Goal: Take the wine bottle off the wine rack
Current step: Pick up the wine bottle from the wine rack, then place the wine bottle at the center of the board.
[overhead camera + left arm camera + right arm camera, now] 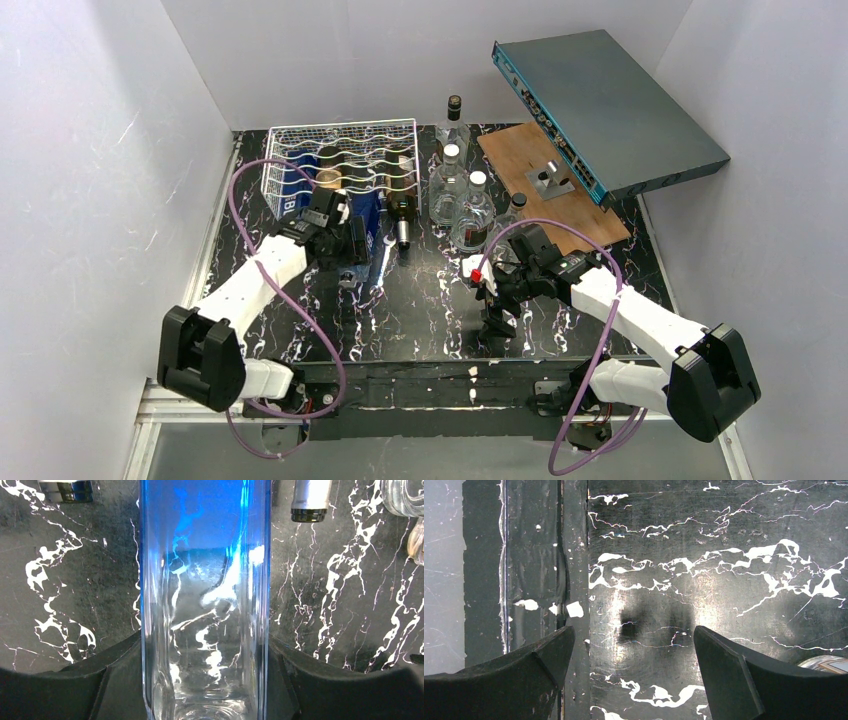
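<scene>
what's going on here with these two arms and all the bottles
The left gripper is closed on a blue wine bottle at the front edge of the wine rack. The part of the bottle it grips is out over the black marble table. A dark bottle lies in the rack beside it, its neck poking out the front. The right gripper is open and holds nothing, pointing down at bare table off to the right.

A robot lab: white walls [90, 150] box in a marbled table [420, 320].
</scene>
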Motion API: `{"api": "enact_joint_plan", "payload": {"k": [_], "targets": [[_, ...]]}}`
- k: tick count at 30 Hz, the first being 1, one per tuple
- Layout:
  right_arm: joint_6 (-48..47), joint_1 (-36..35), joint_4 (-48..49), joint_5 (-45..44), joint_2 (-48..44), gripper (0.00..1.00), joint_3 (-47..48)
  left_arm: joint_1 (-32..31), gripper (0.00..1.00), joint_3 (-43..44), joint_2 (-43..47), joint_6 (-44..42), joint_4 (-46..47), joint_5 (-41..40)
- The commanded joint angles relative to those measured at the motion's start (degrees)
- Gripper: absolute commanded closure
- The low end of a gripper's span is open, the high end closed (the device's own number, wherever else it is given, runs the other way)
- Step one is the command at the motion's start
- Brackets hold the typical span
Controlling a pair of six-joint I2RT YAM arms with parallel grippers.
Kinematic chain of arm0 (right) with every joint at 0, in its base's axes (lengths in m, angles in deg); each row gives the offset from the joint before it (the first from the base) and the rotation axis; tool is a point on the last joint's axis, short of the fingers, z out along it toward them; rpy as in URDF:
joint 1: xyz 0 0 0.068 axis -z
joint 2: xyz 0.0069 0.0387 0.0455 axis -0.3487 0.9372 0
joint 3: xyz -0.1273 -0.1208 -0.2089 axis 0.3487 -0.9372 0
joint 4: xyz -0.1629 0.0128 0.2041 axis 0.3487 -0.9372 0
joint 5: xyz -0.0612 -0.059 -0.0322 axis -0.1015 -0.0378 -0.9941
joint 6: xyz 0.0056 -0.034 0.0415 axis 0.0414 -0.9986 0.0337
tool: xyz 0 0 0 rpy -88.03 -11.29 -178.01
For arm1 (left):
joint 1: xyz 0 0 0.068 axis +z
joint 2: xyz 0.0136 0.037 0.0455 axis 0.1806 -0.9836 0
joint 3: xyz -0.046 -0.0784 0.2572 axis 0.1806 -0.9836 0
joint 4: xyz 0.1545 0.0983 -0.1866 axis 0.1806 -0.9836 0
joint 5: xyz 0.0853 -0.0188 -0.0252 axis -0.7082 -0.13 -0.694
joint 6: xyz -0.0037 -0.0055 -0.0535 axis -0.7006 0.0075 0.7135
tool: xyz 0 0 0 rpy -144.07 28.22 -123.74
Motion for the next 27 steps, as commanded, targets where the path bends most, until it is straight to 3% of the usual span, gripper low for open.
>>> {"api": "enact_joint_plan", "payload": {"k": [1, 17, 27], "targets": [[-0.99, 0.37, -0.14, 1.76, -0.1, 0.02, -0.31, -0.44, 1.0, -1.07, 5.93, 0.71, 0.67, 2.9], [-1.11, 0.41, -0.23, 1.96, 0.33, 0.02, -0.4, -0.49, 1.0, -9.35, 15.48, 5.67, -1.05, 4.27], [-2.27, 0.46, -1.06, 3.23, -0.22, 0.02, -0.62, -0.42, 1.0, -9.44, 22.39, 9.68, -8.65, 7.49]]}}
